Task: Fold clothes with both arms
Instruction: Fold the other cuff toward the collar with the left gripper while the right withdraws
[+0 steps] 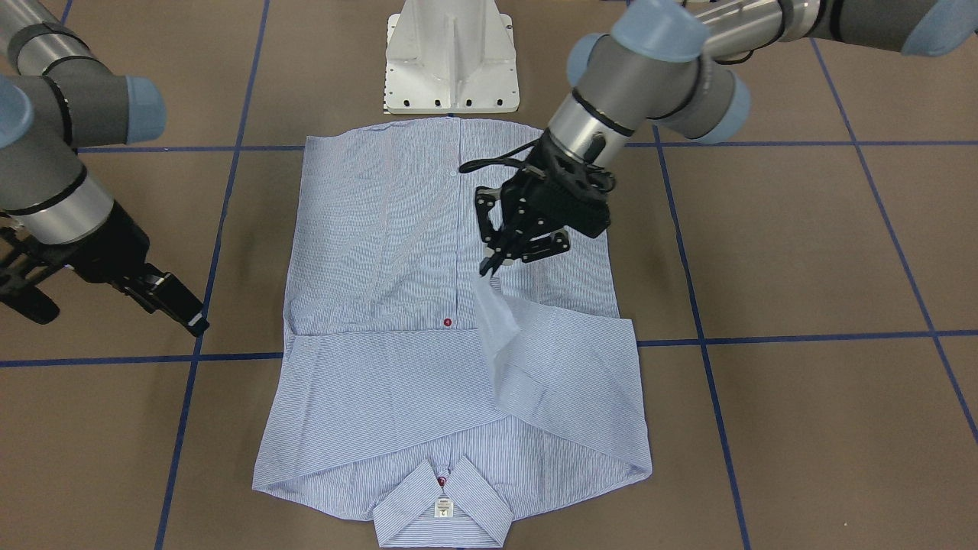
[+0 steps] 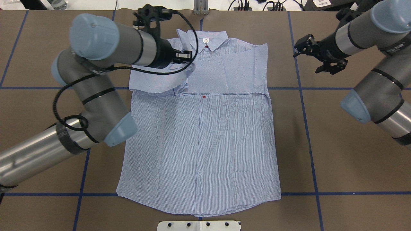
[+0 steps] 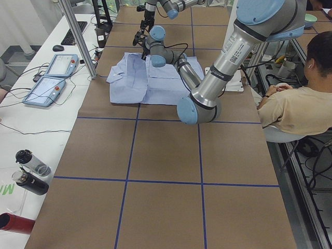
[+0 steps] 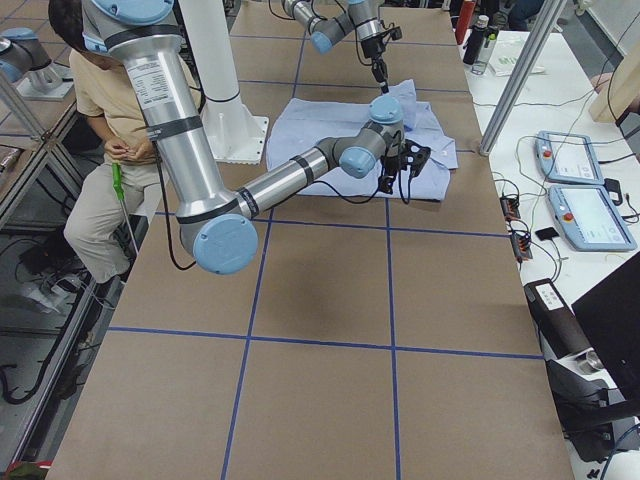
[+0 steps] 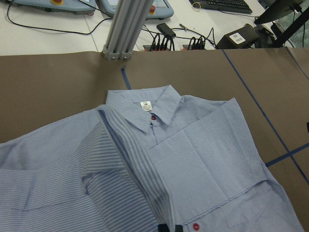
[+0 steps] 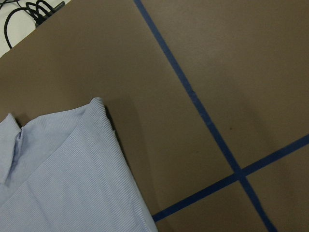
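The blue-and-white striped shirt (image 2: 199, 134) lies flat, front up, with its collar (image 2: 205, 40) at the far edge of the table. One sleeve (image 2: 237, 70) is folded across the chest. My left gripper (image 1: 489, 266) is shut on the other sleeve (image 1: 498, 325) and holds its end lifted above the chest; it also shows in the overhead view (image 2: 188, 57). In the left wrist view the lifted sleeve (image 5: 120, 164) runs up to the fingertips at the bottom edge. My right gripper (image 1: 114, 315) is open and empty, beside the shirt's shoulder over bare table (image 2: 306, 61). Its wrist view shows a folded shirt edge (image 6: 63, 169).
The white pedestal base (image 1: 451, 61) stands at the shirt's hem side. Blue tape lines (image 2: 305, 106) cross the brown table. A seated person (image 3: 295, 109) is beside the table. Control tablets (image 3: 52, 72) and bottles (image 3: 31, 166) lie on the side bench.
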{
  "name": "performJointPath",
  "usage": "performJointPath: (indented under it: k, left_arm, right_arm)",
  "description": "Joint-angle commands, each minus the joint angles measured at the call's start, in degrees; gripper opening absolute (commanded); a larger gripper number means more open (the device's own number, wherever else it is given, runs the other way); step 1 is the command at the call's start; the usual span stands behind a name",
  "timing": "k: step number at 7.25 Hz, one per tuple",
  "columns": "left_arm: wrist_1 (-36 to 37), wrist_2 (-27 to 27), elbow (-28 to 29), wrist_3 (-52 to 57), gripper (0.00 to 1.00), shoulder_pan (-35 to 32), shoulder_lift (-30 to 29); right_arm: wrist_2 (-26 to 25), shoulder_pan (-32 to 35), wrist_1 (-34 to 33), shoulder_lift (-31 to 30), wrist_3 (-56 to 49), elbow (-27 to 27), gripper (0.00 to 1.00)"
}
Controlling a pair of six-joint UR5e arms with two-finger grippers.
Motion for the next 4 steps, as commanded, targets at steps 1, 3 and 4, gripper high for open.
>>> performJointPath:
  k: [1, 3, 4]
  left_arm:
    - [-0.96, 7.61, 7.49, -3.78, 0.00, 5.24, -5.83]
    - [-3.87, 8.53, 9.79, -6.24, 0.00, 6.22, -6.10]
    - [-3.79, 8.53, 9.88, -6.51, 0.11, 6.92, -6.54]
  right_arm:
    - [0.52, 1.46, 0.16, -3.63, -1.51, 1.65, 1.00]
    - [-0.01, 1.38, 0.16, -3.63, -1.51, 1.48, 1.00]
    - [-0.01, 1.38, 0.07, -3.63, -1.51, 1.39, 1.00]
